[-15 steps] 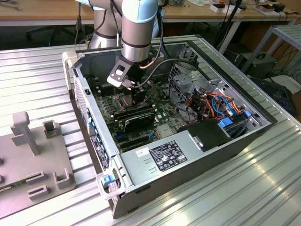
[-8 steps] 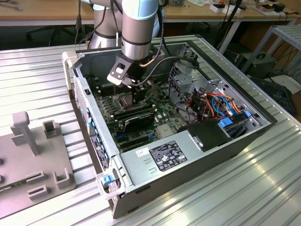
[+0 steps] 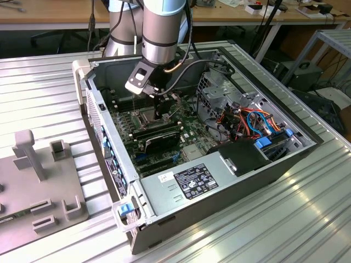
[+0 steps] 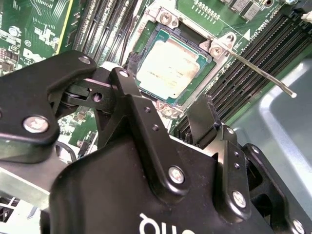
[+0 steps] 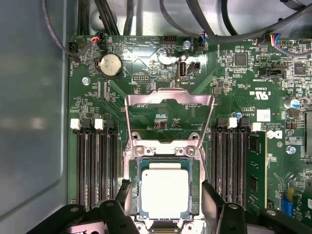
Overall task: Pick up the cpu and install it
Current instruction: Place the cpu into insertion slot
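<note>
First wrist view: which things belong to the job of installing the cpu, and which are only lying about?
For the job:
- the cpu, lying in the socket
- the socket's metal frame, swung up
- the hand, fingers open on either side of the cpu

Just there:
- round coin battery
- memory slots
- one memory stick
- black cables beyond the board's edge

Bright, even light glares off the ribbed table [image 3: 307, 219], leaving the case [image 3: 230, 200] interior shadowed.
</note>
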{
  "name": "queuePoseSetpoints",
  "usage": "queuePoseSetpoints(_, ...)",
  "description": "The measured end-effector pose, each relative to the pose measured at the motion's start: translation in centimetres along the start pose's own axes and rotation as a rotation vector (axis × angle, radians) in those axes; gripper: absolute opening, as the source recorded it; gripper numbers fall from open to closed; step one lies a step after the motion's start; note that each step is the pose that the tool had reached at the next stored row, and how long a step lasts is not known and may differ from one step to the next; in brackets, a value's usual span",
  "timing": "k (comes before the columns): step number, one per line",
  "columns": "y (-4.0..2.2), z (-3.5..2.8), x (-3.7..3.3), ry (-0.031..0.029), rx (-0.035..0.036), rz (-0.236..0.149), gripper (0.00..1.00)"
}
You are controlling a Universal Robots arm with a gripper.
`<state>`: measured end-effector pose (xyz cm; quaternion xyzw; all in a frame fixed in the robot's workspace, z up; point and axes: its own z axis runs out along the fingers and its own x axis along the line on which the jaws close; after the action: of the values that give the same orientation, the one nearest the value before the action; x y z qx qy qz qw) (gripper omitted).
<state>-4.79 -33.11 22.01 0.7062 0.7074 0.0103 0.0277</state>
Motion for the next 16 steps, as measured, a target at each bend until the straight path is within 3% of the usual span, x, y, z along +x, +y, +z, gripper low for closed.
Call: queuePoseSetpoints(16, 0.01, -0.26, -0.01, 0.0, 0.0024, 0.0, 0.68)
